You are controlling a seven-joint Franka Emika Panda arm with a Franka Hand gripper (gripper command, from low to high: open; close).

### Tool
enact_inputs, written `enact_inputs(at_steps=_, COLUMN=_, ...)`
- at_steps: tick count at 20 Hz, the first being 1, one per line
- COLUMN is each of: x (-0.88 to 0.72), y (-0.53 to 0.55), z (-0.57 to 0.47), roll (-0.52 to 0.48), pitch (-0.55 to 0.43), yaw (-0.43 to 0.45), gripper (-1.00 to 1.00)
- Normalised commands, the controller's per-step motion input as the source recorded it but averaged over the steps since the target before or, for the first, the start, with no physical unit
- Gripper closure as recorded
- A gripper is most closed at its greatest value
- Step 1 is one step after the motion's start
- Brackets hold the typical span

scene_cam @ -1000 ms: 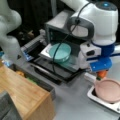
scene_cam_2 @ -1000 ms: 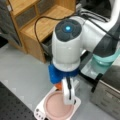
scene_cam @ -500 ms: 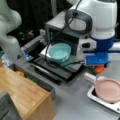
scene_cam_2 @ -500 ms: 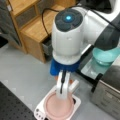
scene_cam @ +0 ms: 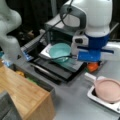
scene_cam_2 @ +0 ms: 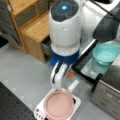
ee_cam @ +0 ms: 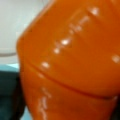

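An orange ridged object point(ee_cam: 70, 60) fills the wrist view, very close to the camera. In both front views it shows as an orange patch point(scene_cam: 93, 67) point(scene_cam_2: 70, 74) just under the arm's blue and white wrist point(scene_cam: 91, 51), held above the grey tabletop. The gripper's fingers show below the wrist. A pink plate point(scene_cam: 110, 89) point(scene_cam_2: 59, 105) lies on a white tray point(scene_cam: 100, 98) below the orange object. A teal bowl point(scene_cam: 60, 51) point(scene_cam_2: 106, 53) rests on the open door of a dark oven point(scene_cam: 61, 67).
A wooden cabinet point(scene_cam: 25, 95) point(scene_cam_2: 37, 30) stands at a front view's lower left. A green item point(scene_cam: 33, 80) lies in the bin beside it. The metal oven body point(scene_cam_2: 110, 92) sits at a front view's right. A second grey arm point(scene_cam: 10, 32) is at the left.
The arm has shifted a little, carrying the orange patch slightly away from the pink plate toward the oven. Bowl and plate have not moved.
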Motion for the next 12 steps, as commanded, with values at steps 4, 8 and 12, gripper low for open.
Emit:
enact_inputs(at_steps=4, x=-0.7, y=-0.08, z=-0.16, roll=0.133, pitch=-0.157, yaw=-0.312, gripper=1.0)
enact_inputs(at_steps=8, x=-0.79, y=-0.03, z=-0.15, roll=0.095, pitch=-0.185, yaw=-0.297, gripper=1.0)
enact_inputs(at_steps=12, x=-0.8, y=0.02, z=-0.19, roll=0.063, pitch=-0.235, yaw=-0.26, gripper=1.0)
